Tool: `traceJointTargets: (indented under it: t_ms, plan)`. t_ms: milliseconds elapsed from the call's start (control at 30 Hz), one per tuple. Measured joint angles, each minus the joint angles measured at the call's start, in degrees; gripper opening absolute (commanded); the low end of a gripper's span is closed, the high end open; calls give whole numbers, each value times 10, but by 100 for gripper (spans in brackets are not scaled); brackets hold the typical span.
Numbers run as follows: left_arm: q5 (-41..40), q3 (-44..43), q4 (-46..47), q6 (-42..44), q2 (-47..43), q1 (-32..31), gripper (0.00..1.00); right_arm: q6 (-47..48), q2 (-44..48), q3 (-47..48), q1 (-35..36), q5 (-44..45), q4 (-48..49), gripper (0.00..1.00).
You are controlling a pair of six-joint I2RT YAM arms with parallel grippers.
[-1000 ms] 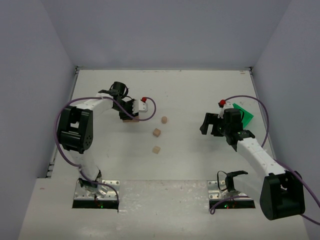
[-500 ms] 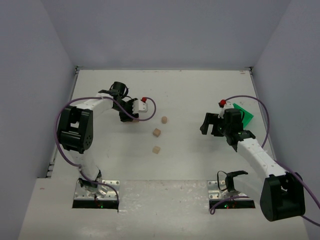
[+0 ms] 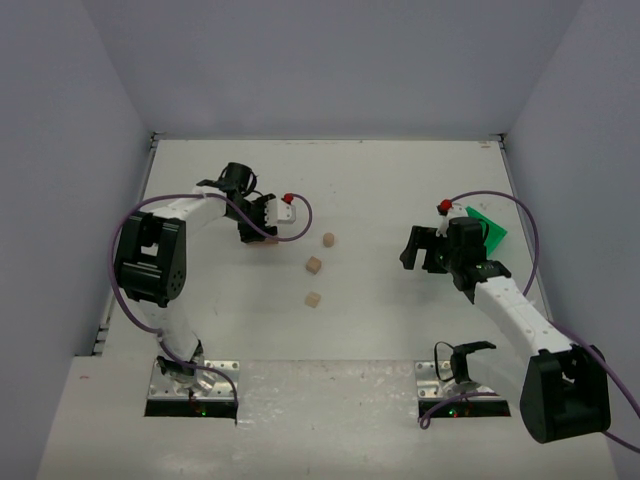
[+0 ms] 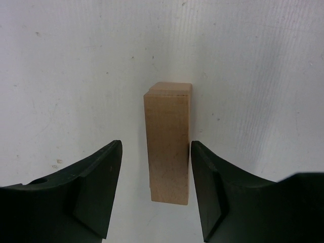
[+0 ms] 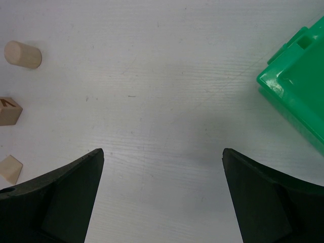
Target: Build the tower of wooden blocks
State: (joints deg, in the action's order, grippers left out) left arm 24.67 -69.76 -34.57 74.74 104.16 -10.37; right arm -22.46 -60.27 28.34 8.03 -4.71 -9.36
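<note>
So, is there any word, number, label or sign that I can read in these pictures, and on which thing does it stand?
None can be read in any view.
Small light-tan wooden cube, right wrist view: a dark mark on one face, too small to read.
Bright green plastic bin: no label shows.
Long light-tan wooden bar: no writing shows.

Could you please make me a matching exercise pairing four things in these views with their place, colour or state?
1. long wood block
2. plastic bin
3. right pincer
4. wooden cylinder

A. lying on its side
B. bright green
C. between the left pincer's fingers
D. open wide, holding nothing

Pairs: 1-C, 2-B, 3-D, 4-A
</note>
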Motion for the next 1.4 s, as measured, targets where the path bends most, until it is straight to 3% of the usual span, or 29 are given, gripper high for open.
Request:
traceJointTargets:
  t_ms: [533, 633, 833, 1133, 1267, 1400]
  plan:
    - [-13, 0, 4, 0, 0, 0, 55, 0, 10, 0, 0, -5, -2, 99]
    - [-13, 0, 5, -1, 0, 0, 64, 0, 10, 0, 0, -8, -2, 99]
    - [-7, -3, -3, -5, 0, 0, 98, 0, 19, 0, 0, -13, -2, 99]
    - [69, -41, -43, -27, -71, 0, 100, 0, 68, -1, 0, -22, -1, 99]
    - [108, -71, -26, -90, -110, -7, 100, 0, 81, -3, 0, -32, -1, 99]
    - [104, -108, 40, -248, -125, -57, 100, -2, 99, -11, 0, -46, 1, 99]
